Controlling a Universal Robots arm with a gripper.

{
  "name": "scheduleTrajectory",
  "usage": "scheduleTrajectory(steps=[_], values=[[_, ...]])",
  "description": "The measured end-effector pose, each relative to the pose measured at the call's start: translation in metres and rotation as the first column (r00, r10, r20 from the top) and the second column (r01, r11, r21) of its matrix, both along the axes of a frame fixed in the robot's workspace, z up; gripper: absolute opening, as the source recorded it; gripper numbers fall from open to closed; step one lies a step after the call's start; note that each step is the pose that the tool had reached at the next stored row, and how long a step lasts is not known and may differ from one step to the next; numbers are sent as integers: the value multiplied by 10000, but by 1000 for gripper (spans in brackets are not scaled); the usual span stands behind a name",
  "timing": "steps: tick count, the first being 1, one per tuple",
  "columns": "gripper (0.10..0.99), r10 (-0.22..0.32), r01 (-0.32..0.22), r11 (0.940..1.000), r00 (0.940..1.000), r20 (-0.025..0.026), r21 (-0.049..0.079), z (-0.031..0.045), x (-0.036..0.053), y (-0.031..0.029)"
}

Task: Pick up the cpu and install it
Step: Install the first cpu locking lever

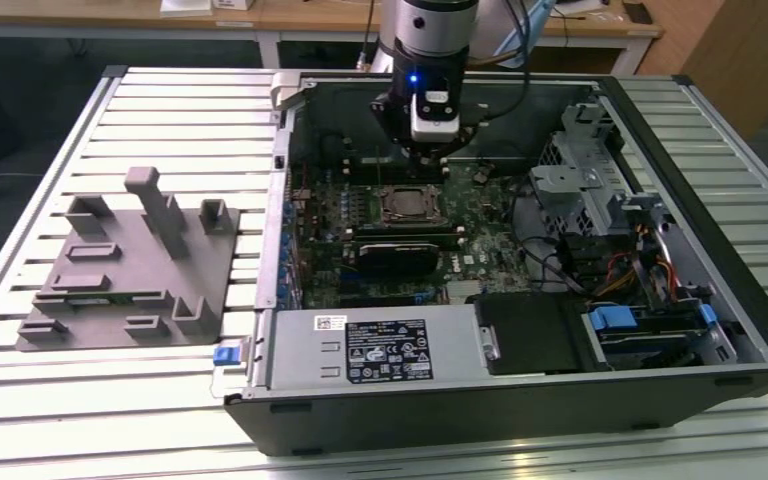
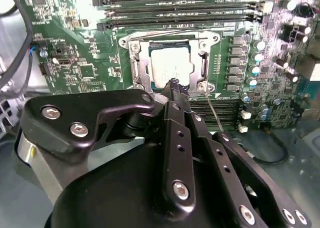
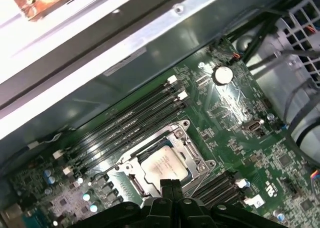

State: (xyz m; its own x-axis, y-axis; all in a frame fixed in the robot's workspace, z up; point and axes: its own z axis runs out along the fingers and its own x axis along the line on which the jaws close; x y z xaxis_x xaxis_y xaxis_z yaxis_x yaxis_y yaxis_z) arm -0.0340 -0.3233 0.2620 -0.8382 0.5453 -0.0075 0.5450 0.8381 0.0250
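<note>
Hovering with fingers pressed together and empty, the tool (image 2: 173, 85) is sitting just above the cpu (image 2: 169, 66), seated in its socket (image 2: 170, 40): light, thin, rigid, fragile, best gripped by opposite edges.

Below me an open computer case (image 1: 518, 400) lies on a slatted metal table (image 1: 157, 110). At the exterior view's left I see a grey fixture block (image 1: 131, 265); memory slots (image 2: 180, 10) cross the second wrist view's top.
</note>
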Motion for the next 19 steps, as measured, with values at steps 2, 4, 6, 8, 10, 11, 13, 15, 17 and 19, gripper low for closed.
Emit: scheduleTrajectory(steps=[2, 4, 6, 8, 10, 11, 13, 15, 17, 19], values=[[106, 259, -259, 9997, 9997, 0, 0, 0, 0, 0], [106, 475, -475, 9989, 9989, 0, 0, 0, 0, 0], [106, 675, -675, 9977, 9977, 0, 0, 0, 0, 0], [106, 890, -890, 9960, 9960, 0, 0, -1, 0, 0], [106, 1144, -1144, 9934, 9934, 0, 0, 0, 0, 0], [106, 1289, -1289, 9917, 9917, 0, 0, -1, 0, 0], [106, 1572, -1572, 9876, 9876, 0, 0, -1, 0, 0], [106, 1884, -1884, 9821, 9821, 0, 0, -2, 0, 0], [106, 2208, -2208, 9753, 9753, 0, 0, -2, 0, 0], [106, 2551, -2551, 9669, 9669, 0, 0, -3, 0, 0]])
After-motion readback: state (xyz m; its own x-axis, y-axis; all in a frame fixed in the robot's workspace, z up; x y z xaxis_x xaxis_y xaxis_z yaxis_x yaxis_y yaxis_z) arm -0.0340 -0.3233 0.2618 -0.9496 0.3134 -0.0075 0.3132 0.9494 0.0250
